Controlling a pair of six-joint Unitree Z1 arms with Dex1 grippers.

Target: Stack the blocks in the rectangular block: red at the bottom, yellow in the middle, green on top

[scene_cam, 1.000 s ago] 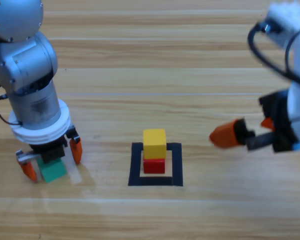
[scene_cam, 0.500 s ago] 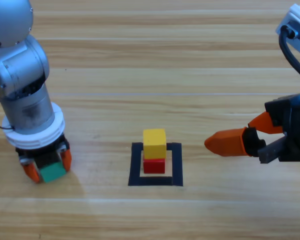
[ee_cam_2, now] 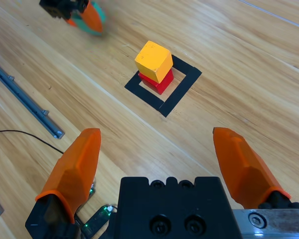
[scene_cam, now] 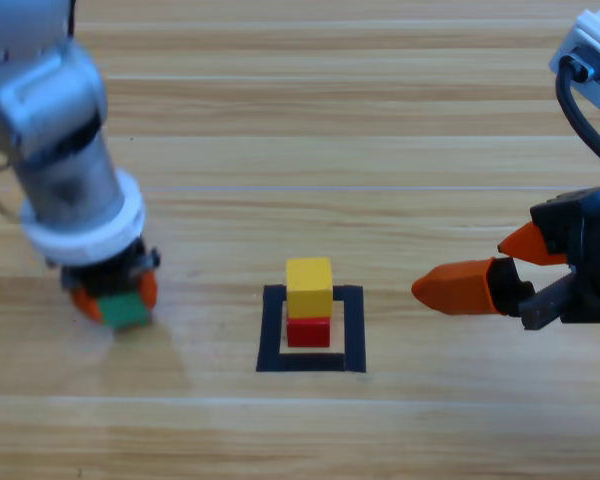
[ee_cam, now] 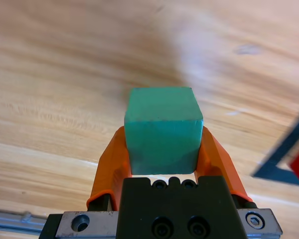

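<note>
The yellow cube point(scene_cam: 309, 287) sits on the red cube point(scene_cam: 308, 331) inside the black tape rectangle point(scene_cam: 354, 330); both also show in the right wrist view, yellow point(ee_cam_2: 153, 60) over red point(ee_cam_2: 157, 81). My left gripper point(scene_cam: 114, 299) is shut on the teal-green cube point(scene_cam: 125, 310), left of the rectangle. The left wrist view shows the green cube point(ee_cam: 163, 129) clamped between the orange jaws above bare wood. My right gripper point(scene_cam: 488, 268) stands open to the right of the rectangle, holding nothing.
In the right wrist view, a metal rail point(ee_cam_2: 25, 98) and a thin black cable point(ee_cam_2: 20, 135) lie along one side of the table. A corner of the tape rectangle point(ee_cam: 281, 158) shows at the right edge of the left wrist view.
My left gripper closed on the green cube and has lifted it, shifting slightly right and up the picture. The right gripper shifted a little and now holds still.
</note>
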